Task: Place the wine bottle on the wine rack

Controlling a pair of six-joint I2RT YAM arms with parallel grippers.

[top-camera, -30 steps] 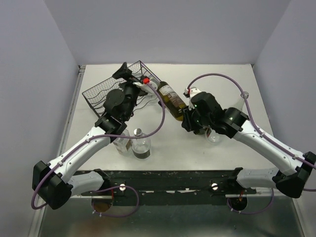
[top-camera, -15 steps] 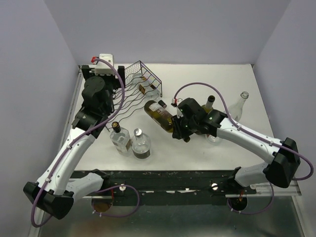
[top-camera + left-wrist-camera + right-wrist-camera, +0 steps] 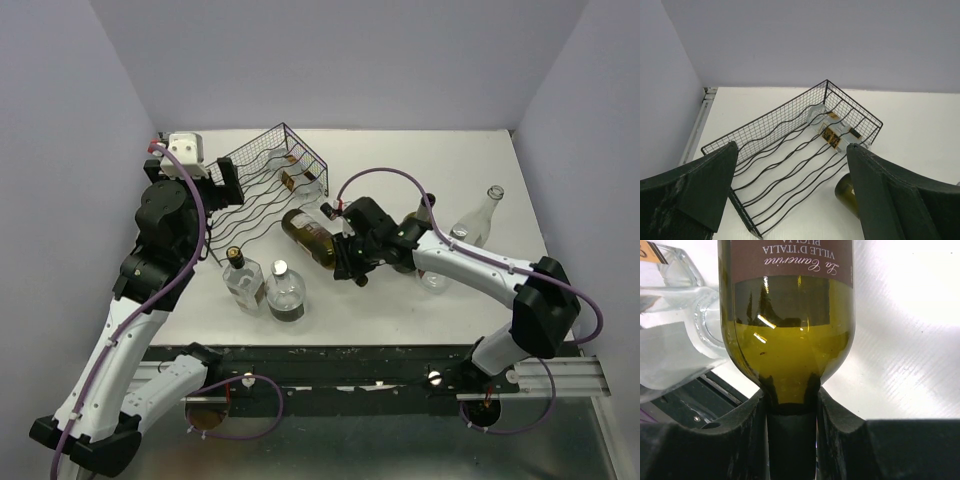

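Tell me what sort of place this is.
Probably a robot test booth, not a home or bar: plain lavender walls box in a white table, the left arm and right arm are bolted to a metal rail at its near edge, and the wine rack, wine bottle and spare bottles look staged.

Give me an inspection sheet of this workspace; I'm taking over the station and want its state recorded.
Surface: white table, nothing spilled seen.
Job's things: wine rack back left; wine bottle slanted beside it, base toward rack, not yet in.
Clutter: labelled bottle lying in rack; square bottle and round bottle upright near front; tall clear bottle at right, others partly hidden behind right arm.
Grippers: left gripper open, empty, by rack; right gripper shut on wine bottle's neck.
Cables: purple cables along both arms, none snagged seen.
Surroundings: plain walls, nothing else seen.
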